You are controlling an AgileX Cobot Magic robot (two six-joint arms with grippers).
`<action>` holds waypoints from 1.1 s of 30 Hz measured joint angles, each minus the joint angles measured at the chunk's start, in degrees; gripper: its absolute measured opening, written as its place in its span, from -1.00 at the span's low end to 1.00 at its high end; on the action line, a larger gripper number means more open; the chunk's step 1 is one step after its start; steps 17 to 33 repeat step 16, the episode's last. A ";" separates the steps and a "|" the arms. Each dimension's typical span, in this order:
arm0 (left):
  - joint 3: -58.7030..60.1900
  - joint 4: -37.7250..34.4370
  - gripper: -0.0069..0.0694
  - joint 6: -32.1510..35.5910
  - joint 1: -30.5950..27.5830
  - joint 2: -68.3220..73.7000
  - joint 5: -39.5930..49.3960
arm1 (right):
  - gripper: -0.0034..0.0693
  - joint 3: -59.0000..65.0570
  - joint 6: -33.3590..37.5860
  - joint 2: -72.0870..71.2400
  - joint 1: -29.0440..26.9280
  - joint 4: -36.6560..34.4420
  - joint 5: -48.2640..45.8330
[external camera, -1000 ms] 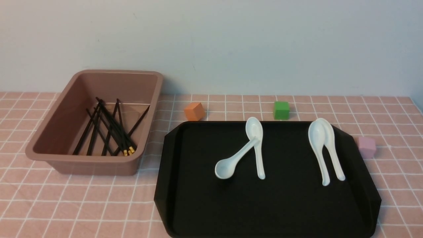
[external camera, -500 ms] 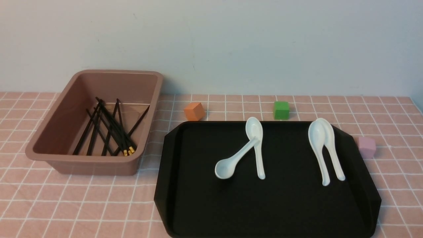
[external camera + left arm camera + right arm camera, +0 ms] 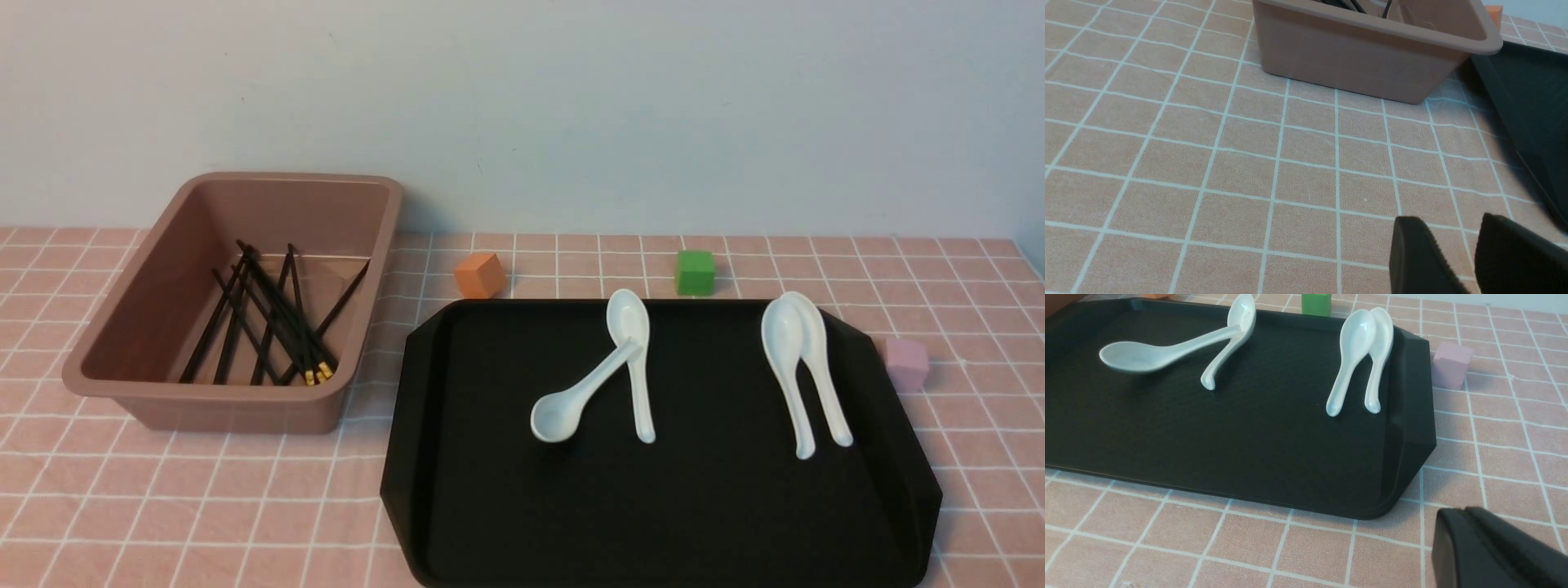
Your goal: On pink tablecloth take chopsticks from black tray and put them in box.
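Pink tablecloth (image 3: 204, 506) covers the tabletop; the black tray (image 3: 506, 506) carries only four white spoons (image 3: 796, 367). The box (image 3: 204, 408) beside it holds the chopsticks (image 3: 269, 322), heaped crosswise. Left gripper (image 3: 1476, 255) hovers near the box, jaws slightly parted, empty. Right gripper (image 3: 1470, 539): jaws clenched, empty.

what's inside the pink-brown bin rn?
Thin black chopsticks with gold bands, crossed in a loose pile inside the deep pink-brown plastic bin. Exact count unclear; its near wall hides the floor edge.
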State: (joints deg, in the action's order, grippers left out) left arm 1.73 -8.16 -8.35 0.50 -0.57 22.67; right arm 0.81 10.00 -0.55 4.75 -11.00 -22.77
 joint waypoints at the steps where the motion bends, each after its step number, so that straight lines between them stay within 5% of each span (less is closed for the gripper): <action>1: 0.00 0.00 -0.19 0.00 0.00 0.00 0.00 | -0.81 0.00 0.00 0.00 0.00 0.00 0.00; 33: 0.00 0.00 -0.19 0.00 0.00 0.00 0.00 | -0.75 0.00 0.00 0.00 0.00 0.00 0.00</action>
